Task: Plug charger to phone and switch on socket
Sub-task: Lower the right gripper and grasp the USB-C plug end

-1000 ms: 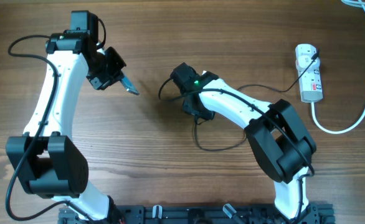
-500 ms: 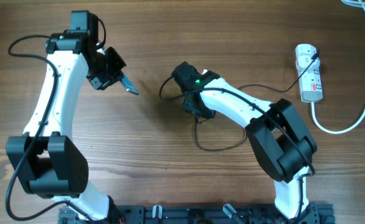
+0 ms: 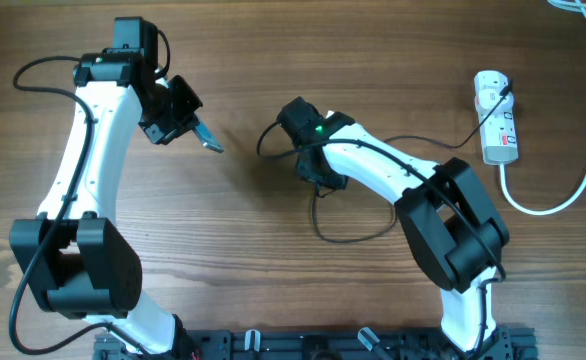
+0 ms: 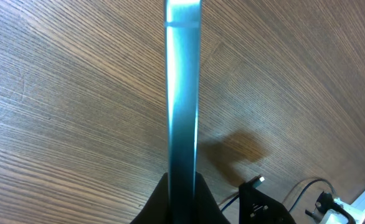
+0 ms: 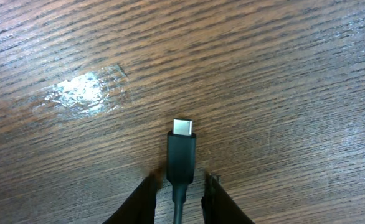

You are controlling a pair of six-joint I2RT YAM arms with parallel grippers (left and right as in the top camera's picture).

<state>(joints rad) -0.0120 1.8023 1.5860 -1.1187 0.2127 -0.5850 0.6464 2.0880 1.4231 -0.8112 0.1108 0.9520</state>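
1. Phone (image 4: 182,93): gripped at one end by the clenched left end effector (image 4: 182,194) and held off the worktop (image 4: 64,93), in the upper left of the overhead view. It is seen edge-on. Its long axis runs up the left wrist frame, away from the fingers.
2. Charger (image 5: 181,149): not yet grasped, with the jaws of the right end effector part open just behind the plug, near the centre of the overhead view. The metal tip points to the top of the right wrist frame, in line with the fingers. The cable is seen looping loosely below the arm in the overhead view.
3. Socket (image 3: 496,118): laid at the upper right of the overhead view, long axis roughly top to bottom, well apart from both arms.
4. Handling: the phone is judged stiff, smooth and liable to slip or crack, so a hold across its flat faces is suited. The cable is judged limp and light and the plug rigid, so a hold on the plug body, close to the tip, is needed for aiming.
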